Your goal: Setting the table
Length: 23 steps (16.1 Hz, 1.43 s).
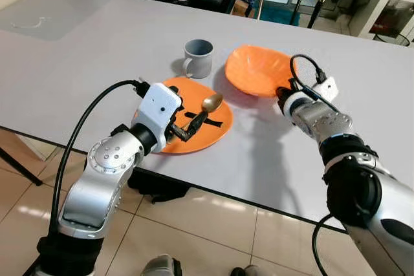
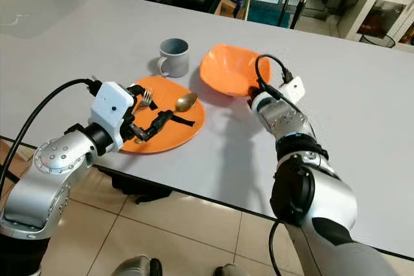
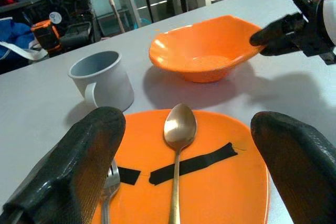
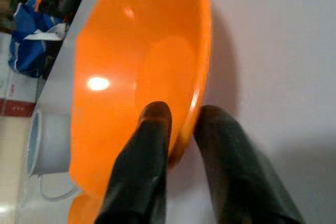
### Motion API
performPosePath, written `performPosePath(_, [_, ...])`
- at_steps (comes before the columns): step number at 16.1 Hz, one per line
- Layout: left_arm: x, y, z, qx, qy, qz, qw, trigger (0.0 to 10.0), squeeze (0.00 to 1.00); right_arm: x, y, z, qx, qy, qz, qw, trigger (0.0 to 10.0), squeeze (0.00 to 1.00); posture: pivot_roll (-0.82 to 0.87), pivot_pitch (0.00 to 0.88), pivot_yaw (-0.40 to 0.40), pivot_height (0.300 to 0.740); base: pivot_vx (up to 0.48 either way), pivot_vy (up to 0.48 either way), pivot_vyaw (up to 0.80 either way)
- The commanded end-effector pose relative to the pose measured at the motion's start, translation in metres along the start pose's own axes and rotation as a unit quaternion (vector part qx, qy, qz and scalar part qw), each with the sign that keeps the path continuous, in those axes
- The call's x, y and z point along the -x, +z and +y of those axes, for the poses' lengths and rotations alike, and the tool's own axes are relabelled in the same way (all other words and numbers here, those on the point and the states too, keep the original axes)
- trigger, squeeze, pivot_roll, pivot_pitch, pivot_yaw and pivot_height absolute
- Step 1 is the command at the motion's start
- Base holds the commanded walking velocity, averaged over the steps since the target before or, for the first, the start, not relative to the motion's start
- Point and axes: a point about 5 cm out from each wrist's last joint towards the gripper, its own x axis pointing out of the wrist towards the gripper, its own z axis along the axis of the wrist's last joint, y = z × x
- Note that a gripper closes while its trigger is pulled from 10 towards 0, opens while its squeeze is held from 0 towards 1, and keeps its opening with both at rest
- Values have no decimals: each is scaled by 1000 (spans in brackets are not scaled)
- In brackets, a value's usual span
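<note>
**A:** Right gripper [image 4: 181,137] is clamped on the near rim of the orange bowl [image 1: 255,69], 1 finger inside the wall, 1 outside, squeezing it between them. The bowl sits on the grey table [image 1: 97,63], just beside the plate and apart from it.

**B:** And the left gripper [image 1: 184,127]? It hovers over the orange plate [image 1: 200,137] with the jaws spread wide and nothing between them. The gold spoon [image 3: 178,129] lies straight ahead of it, bowl end pointing away, handle crossing a strip of black tape [image 3: 194,163].

**A:** A fork [image 3: 107,182] is on the plate too, on the spoon's left, partly hidden by 1 finger. The grey mug [image 1: 197,57] stands upright behind the plate, handle toward the robot.

**B:** So where does that leave the job? I'd call it early to middle. All the pieces are on the table, but the cutlery is still piled on the plate and the bowl is off to the side.

**A:** Agreed. What's left, by my reading: place the bowl, then lift the spoon and fork off and lay them beside the plate.
</note>
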Motion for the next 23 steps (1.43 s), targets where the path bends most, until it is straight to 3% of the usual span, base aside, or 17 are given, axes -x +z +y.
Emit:
performPosePath(1, [-1, 4, -3, -2, -8, -4, 1000, 10000, 0, 0, 2, 8, -6, 14, 10, 1000, 10000, 1000, 95, 96, -36, 740, 0, 0, 0])
performPosePath(6, [-2, 5, -2, -3, -5, -6, 1000, 10000, 0, 3, 9, 23, 10, 39, 24, 999, 10000, 1000, 93, 83, -44, 740, 0, 0, 0])
performPosePath(7, [-2, 5, -2, -5, 0, -6, 1000, 10000, 0, 4, 11, 21, 23, 33, 33, 999, 10000, 0, 93, 82, -46, 740, 0, 0, 0])
performPosePath(10, [-1, 4, -3, 5, 13, -11, 1000, 10000, 0, 13, 11, 8, 31, 38, 59, 997, 10000, 0, 84, 80, -41, 740, 0, 0, 0])
performPosePath(12, [-1, 3, -5, 9, 18, -13, 1000, 10000, 0, 36, 1, -9, 48, 43, 84, 994, 10000, 0, 69, 79, -30, 740, 0, 0, 0])
performPosePath(15, [-3, 6, 0, 19, 55, -26, 998, 10000, 0, 69, -3, -7, 60, 95, 59, 992, 10000, 0, 55, 76, -22, 740, 0, 0, 0])
performPosePath(16, [-4, 7, 1, 19, 69, -30, 997, 10000, 0, 80, -1, -5, 88, 106, 29, 990, 10000, 0, 51, 71, -20, 740, 0, 0, 0])
performPosePath(17, [-5, 7, 3, 12, 82, -29, 996, 10000, 0, 91, 8, 7, 157, 141, -45, 976, 10000, 0, 48, 66, -14, 740, 0, 0, 0])
performPosePath(18, [-6, 8, 5, 9, 86, -28, 996, 10000, 0, 100, 19, 29, 245, 185, -134, 942, 10000, 0, 48, 66, -14, 740, 0, 0, 0])
performPosePath(19, [-6, 8, 5, 9, 86, -28, 996, 10000, 0, 102, 21, 33, 262, 191, -148, 934, 10000, 0, 48, 66, -14, 740, 0, 0, 0])
performPosePath(20, [-6, 9, 6, 4, 79, -26, 996, 10000, 0, 98, 18, 46, 305, 215, -129, 919, 10000, 384, 56, 55, -15, 740, 0, 0, 0])
performPosePath(21, [-3, 7, 9, -6, 78, -18, 997, 10000, 0, 85, 15, 55, 355, 217, -106, 903, 10000, 1000, 67, 58, -21, 740, 0, 0, 0])
performPosePath(22, [3, 3, 16, -22, 82, -2, 996, 10000, 0, 62, 11, 58, 430, 210, -78, 875, 10000, 1000, 74, 62, -24, 740, 0, 0, 0])
performPosePath(23, [7, 2, 20, -22, 84, 5, 996, 10000, 0, 51, 7, 57, 454, 211, -56, 864, 10000, 1000, 85, 71, -28, 740, 0, 0, 0])
